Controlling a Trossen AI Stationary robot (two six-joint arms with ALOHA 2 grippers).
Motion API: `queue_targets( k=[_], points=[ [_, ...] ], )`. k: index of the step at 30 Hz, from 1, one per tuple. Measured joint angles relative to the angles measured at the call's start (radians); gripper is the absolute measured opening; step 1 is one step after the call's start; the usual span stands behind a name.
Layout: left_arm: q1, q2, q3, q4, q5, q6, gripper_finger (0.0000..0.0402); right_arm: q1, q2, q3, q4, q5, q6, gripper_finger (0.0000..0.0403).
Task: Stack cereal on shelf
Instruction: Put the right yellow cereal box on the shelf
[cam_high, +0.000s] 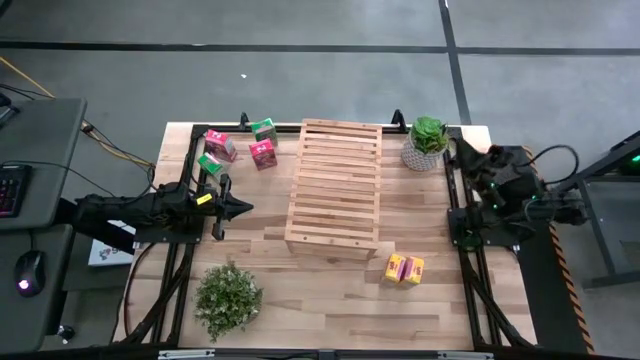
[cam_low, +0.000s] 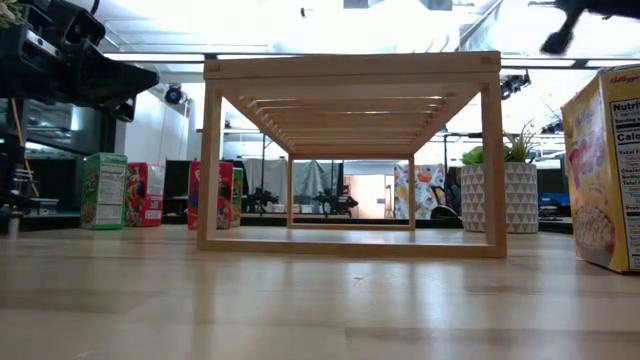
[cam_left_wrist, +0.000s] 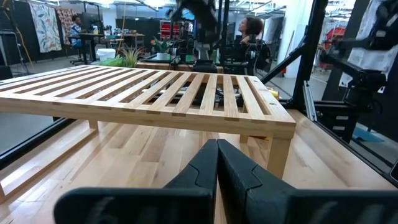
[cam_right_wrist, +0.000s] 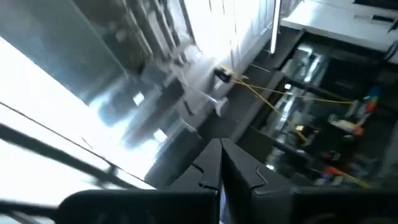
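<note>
The light-wood slatted shelf (cam_high: 332, 188) stands on its legs mid-table, and my left wrist view looks across its top (cam_left_wrist: 155, 93). Two green and two pink-red cereal boxes (cam_high: 240, 148) stand by the far left corner, also visible in the low view (cam_low: 145, 193). Two yellow boxes (cam_high: 405, 268) sit near the shelf's near right corner, one large in the low view (cam_low: 605, 165). My left gripper (cam_high: 245, 207) (cam_left_wrist: 217, 149) is shut and empty, hovering left of the shelf and pointing at it. My right gripper (cam_right_wrist: 221, 146) is shut and empty, its arm (cam_high: 500, 185) folded at the table's right edge.
A potted plant in a white pot (cam_high: 427, 143) stands at the far right corner beside the shelf. A leafy plant (cam_high: 228, 296) sits near the left front edge. Bare tabletop (cam_high: 330, 300) lies in front of the shelf. People show in the room beyond.
</note>
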Motion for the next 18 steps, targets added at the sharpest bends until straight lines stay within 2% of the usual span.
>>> queue_targets(
  k=[2,4,7,10,12,14,16,18],
  points=[
    [0.000,0.000,0.000,0.000,0.000,0.000,0.0001,0.000,0.124,0.130,-0.060,-0.021,-0.080,0.0018],
    [0.000,0.000,0.000,0.000,0.000,0.000,0.0001,0.000,0.238,0.277,-0.203,-0.048,-0.151,0.0042],
    [0.000,0.000,0.000,0.000,0.000,0.000,0.0001,0.000,0.387,0.511,-0.642,-0.055,-0.115,0.0092],
    [0.000,0.000,0.000,0.000,0.000,0.000,0.0001,0.001,0.527,0.754,-1.144,-0.075,0.060,0.0147],
    [0.000,0.000,0.000,0.000,0.000,0.000,0.0001,0.002,0.620,0.898,-1.430,-0.180,0.176,0.0181],
    [0.000,0.000,0.000,0.000,0.000,0.000,0.0001,0.002,0.708,1.015,-1.653,-0.338,0.251,0.0207],
    [0.000,0.000,0.000,0.000,0.000,0.000,0.0001,0.011,0.787,1.095,-1.828,-0.513,0.348,0.0225],
    [0.000,0.000,0.000,0.000,0.000,0.000,0.0001,0.052,0.852,1.138,-1.967,-0.624,0.494,0.0235]
  ],
)
